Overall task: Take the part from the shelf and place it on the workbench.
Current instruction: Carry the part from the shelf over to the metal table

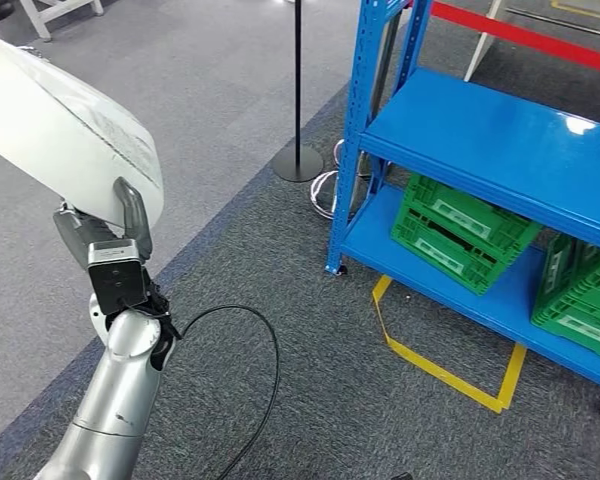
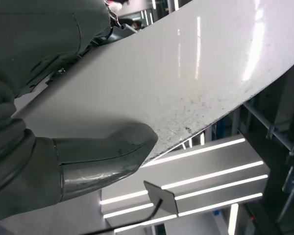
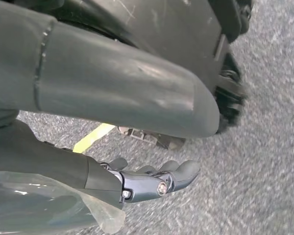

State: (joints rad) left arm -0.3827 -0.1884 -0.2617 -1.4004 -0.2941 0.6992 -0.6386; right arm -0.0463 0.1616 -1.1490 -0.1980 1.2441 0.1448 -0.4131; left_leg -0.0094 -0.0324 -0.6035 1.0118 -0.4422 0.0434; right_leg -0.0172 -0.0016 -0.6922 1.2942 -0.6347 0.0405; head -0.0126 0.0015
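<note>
While looking forward and down from the head: standing at upper right, a blue shelf (image 1: 501,140), its bare middle deck gleaming under a light. Taking this shelf as the landmark from here on. Lying on its lowest deck, a green crate (image 1: 457,232), folded flat and tilted. Sitting just beside that, toward the shelf's right end, a second green crate (image 1: 580,298), cut by the picture's edge. Running behind the shelf, a red belt (image 1: 523,38).

Being carried well to the left of the shelf, clear of it: a large white curved part (image 1: 63,130), glossy and speckled with dark flecks in the left wrist view (image 2: 182,73). Clamping on its lower edge, the left hand (image 1: 120,235), thumb (image 2: 108,154) pressing one face and darker fingers (image 2: 115,29) reaching over the far side.

Marking the grey carpet in front of the shelf's foot, a strip of yellow tape (image 1: 440,365). Standing just left of the shelf's near post, a black pole on a round base (image 1: 298,155). Looping across the floor between arm and shelf, a black cable (image 1: 255,370).

Hanging low over the carpet, the right hand (image 3: 153,178), fingers lying close together and only gently bent, gripping nothing.
</note>
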